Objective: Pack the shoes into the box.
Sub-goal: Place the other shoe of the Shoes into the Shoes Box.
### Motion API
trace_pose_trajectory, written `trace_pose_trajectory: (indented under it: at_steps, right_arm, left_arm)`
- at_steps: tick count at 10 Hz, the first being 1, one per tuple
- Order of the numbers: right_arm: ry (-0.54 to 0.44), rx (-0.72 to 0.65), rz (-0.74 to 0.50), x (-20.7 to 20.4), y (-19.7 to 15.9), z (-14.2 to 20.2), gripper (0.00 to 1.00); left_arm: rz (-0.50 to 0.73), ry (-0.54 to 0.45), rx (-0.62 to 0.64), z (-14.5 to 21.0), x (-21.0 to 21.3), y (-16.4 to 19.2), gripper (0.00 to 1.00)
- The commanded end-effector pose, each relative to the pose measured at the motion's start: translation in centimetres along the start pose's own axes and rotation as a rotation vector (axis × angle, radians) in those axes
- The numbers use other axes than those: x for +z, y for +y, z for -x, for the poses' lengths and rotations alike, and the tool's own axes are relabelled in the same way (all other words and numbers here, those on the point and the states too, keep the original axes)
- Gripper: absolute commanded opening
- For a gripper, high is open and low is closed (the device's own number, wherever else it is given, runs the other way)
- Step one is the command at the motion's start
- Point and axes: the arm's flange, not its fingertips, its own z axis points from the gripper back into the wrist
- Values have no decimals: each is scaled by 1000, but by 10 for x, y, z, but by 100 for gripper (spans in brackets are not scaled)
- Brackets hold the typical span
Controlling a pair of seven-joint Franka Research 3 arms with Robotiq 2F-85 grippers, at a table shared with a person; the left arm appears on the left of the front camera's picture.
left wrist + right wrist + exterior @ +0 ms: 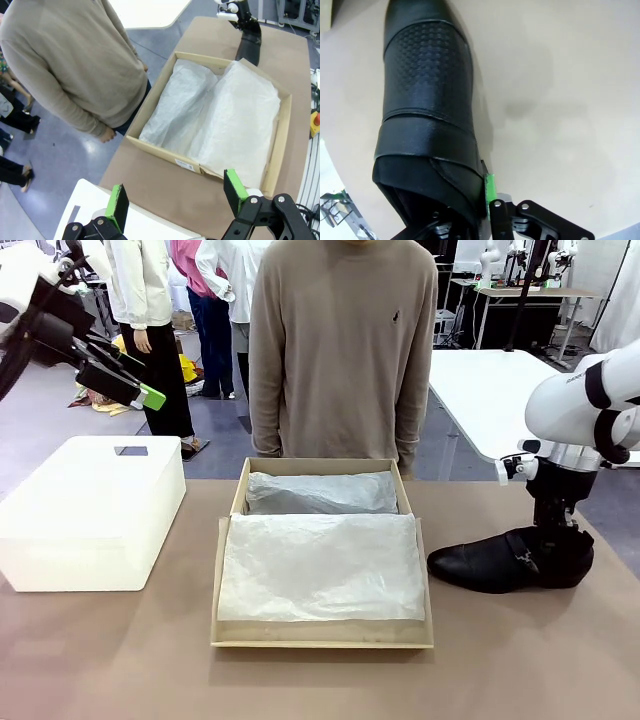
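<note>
The right gripper's (470,207) green pad (490,186) pressed the outer wall of a black shoe (427,95) at its heel-end collar, the other finger apparently inside the opening, the pair narrowed onto the leather. The shoe lay on its sole near the table's (100,670) right edge, just beside the box (222,570), long axis along the near edge, pointed toe toward the box. Its glossy leather looked stiff, light and slick, making the collar rim the likeliest sound hold, though the toe might dip; the left gripper (176,195) hung wide open above the table's left end.
</note>
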Motion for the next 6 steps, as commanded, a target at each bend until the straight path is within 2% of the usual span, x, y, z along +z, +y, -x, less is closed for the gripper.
trace_pose_trajectory:
  at_steps: [1,4,6]
  right_arm:
    - [-18,32,-21,6,1,1,0]
    - [-46,-17,-16,22,1,6,0]
    - [-46,-118,-3,57,7,6,0]
  left_arm:
    - [15,-12,-8,1,0,2,100]
    - [15,-12,-8,1,0,2,100]
    - [15,-12,-8,1,0,2,100]
